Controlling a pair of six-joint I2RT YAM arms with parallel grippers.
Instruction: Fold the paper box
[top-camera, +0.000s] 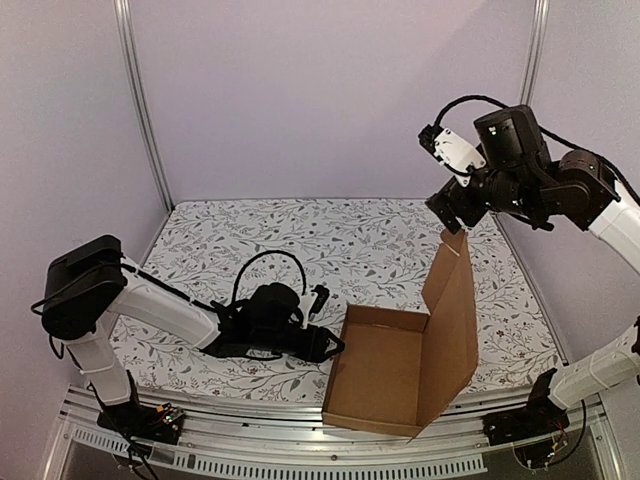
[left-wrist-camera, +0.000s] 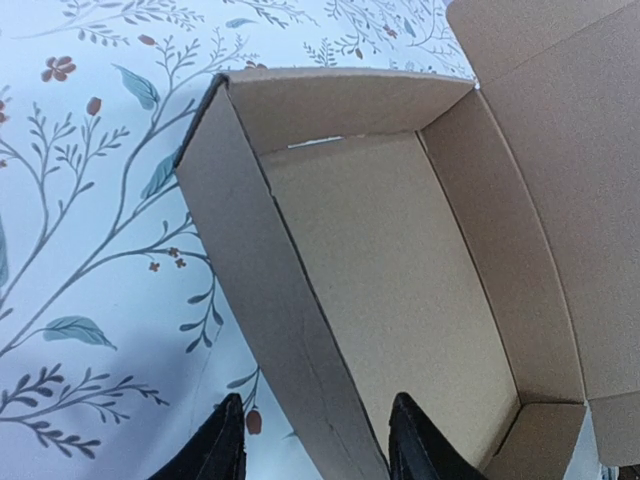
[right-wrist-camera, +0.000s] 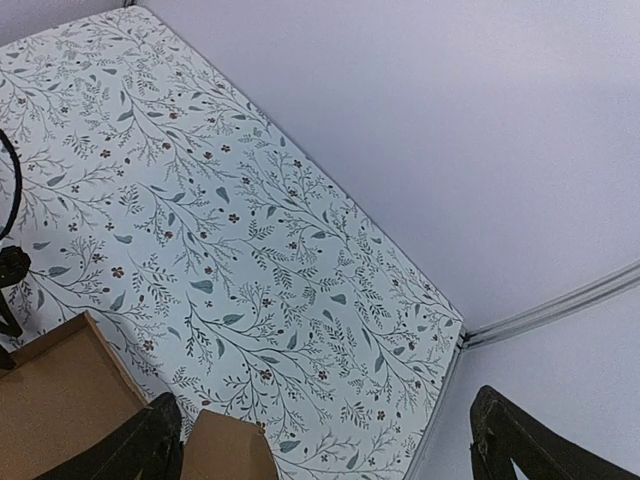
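Paper box (top-camera: 390, 365), 1 only, sits open on table (top-camera: 250, 240) by near edge, lid (top-camera: 455, 320) upright on R side. L gripper (left-wrist-camera: 315, 445) astride box's left wall, 1 finger inside, 1 outside, jaws half-spread, not pinching. R gripper (top-camera: 455, 212) just above lid's top corner, jaws wide apart, empty. 2 grippers total

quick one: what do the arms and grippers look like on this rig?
Both arms: white links, black joints. Left arm has a black cable loop over its wrist; right arm has a black cable and a white camera module. Left gripper and right gripper: black fingers.
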